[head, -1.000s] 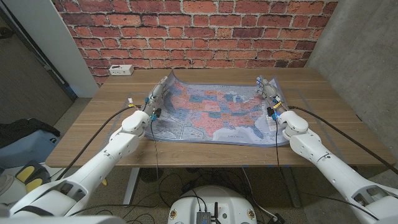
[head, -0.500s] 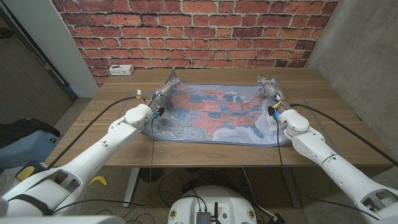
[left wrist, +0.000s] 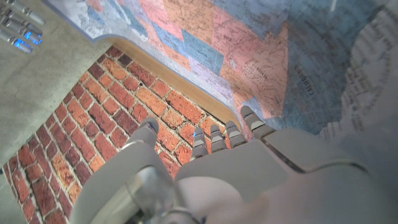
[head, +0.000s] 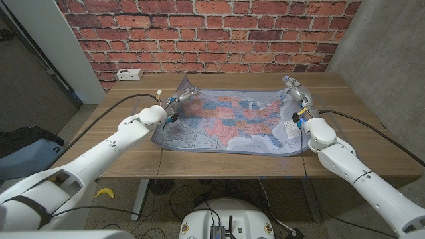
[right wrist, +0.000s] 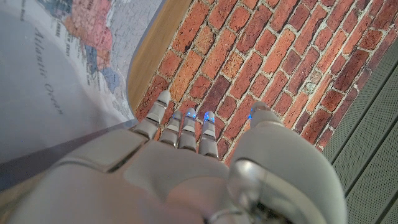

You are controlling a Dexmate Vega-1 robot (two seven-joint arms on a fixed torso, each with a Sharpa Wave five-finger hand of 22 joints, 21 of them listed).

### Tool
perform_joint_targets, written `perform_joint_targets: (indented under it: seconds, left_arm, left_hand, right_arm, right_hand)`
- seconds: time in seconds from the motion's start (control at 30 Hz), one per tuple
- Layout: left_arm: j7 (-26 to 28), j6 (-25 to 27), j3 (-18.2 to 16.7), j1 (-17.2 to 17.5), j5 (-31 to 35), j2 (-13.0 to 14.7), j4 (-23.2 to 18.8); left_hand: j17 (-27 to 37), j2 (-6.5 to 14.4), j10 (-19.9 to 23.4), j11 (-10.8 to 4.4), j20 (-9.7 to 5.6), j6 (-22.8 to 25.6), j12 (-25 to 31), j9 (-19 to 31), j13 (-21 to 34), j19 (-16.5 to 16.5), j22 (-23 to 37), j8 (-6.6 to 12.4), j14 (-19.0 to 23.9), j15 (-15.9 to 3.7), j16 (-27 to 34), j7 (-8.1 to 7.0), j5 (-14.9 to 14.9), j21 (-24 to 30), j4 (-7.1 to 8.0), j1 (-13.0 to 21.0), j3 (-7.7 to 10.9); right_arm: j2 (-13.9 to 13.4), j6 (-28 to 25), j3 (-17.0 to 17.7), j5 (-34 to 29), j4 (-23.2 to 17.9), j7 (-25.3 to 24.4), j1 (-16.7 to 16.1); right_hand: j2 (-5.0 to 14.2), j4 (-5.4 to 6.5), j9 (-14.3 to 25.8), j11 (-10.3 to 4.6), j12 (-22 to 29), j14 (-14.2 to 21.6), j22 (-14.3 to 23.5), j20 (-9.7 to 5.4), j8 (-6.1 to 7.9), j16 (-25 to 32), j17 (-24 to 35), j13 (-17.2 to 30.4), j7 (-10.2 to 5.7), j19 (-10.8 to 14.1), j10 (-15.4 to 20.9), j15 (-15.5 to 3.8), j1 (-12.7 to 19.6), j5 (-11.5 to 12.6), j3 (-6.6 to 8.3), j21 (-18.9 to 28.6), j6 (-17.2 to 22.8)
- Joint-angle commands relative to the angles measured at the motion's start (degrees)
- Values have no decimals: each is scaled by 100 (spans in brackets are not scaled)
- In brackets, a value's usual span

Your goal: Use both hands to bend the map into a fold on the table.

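I see a brown wooden counter (head: 219, 162) standing in front of a red brick wall (head: 199, 33). A white power strip (head: 129, 74) lies at the counter's far left corner, near the wall. On the floor to the left I see a dark bag (head: 23, 141) and a small yellow object (head: 103, 193) beneath the counter's edge.

The colourful United States map (head: 229, 119) lies spread across the middle of my table, mostly flat, its far-left corner curled up off the wood.
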Motion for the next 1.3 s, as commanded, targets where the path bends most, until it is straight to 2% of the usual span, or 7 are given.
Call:
perform_joint_targets:
  seconds: [0.03,0.23,0.57,0.77,1.03,1.13,1.3]
  left_arm:
    - [-532,442,467,-457,580,120,-79]
    - [-648,577,613,-588,835,112,-99]
    - [-821,805,838,-764,1223,70,-123]
    - [-897,850,928,-821,1374,45,-109]
    - [-868,891,976,-794,1551,54,-173]
    - [-813,904,990,-758,1633,66,-216]
    - [-693,866,1033,-680,1792,71,-256]
  left_hand:
    - [10,-73,-68,-49,101,-45,-43,24,8,-87,18,-7,-119,-72,-35,-42,4,-89,-148,139,7]
    - [13,-116,-63,-62,116,-11,-48,28,10,-113,17,14,-150,-62,-34,-39,20,-133,-262,263,18]
    - [16,-189,-48,-80,130,16,-51,33,13,-95,14,31,-165,-27,-23,-54,48,-179,-422,465,33]
    - [17,-240,-79,-83,119,-22,-66,35,15,-78,13,19,-176,-26,-23,-66,64,-199,-486,561,29]
    - [21,-358,-159,-75,84,-153,-94,38,19,-75,12,-15,-256,-39,-36,-113,106,-253,-571,756,9]
    - [22,-421,-222,-71,68,-197,-113,39,20,-95,13,-20,-310,-54,-44,-147,127,-287,-589,841,-9]
    - [25,-575,-442,-80,65,-387,-164,41,23,-193,19,-59,-494,-41,-63,-233,177,-391,-577,1006,-78]
  right_arm:
    - [-176,-831,396,-461,-934,-1060,-599]
    - [-242,-1569,560,-571,-1387,-1457,-816]
    - [-320,-3964,808,-144,-2396,-1971,-909]
    - [-415,-5435,833,274,-2800,-2040,-640]
    - [-432,-7255,653,691,-3064,-2149,-1]
    - [-415,-7734,538,735,-3082,-2173,228]
    - [-365,-8284,347,714,-3072,-2187,507]
  right_hand:
    - [63,-143,17,-39,14,56,29,-46,33,1,7,31,-17,95,55,-33,231,34,89,-45,75]
    - [121,-255,20,-87,-6,58,30,-81,23,-7,12,34,-38,113,45,-88,378,64,183,-87,83]
    - [129,-333,27,-135,-82,-27,36,-81,-34,-34,35,41,-5,142,-126,-56,455,71,225,-152,-53]
    - [122,-309,30,-117,-79,-14,39,-71,-21,-19,51,45,47,178,-126,-56,407,60,202,-162,-31]
    - [84,-259,33,-144,-96,-101,44,-14,-29,-35,74,50,49,151,-191,-19,290,26,140,-219,-67]
    - [57,-256,34,-155,-89,-93,45,15,-19,-28,75,52,73,172,-182,-16,262,12,116,-229,-49]
    - [0,-274,40,-91,4,356,52,145,69,150,95,61,175,416,71,-2,195,-36,51,-232,218]
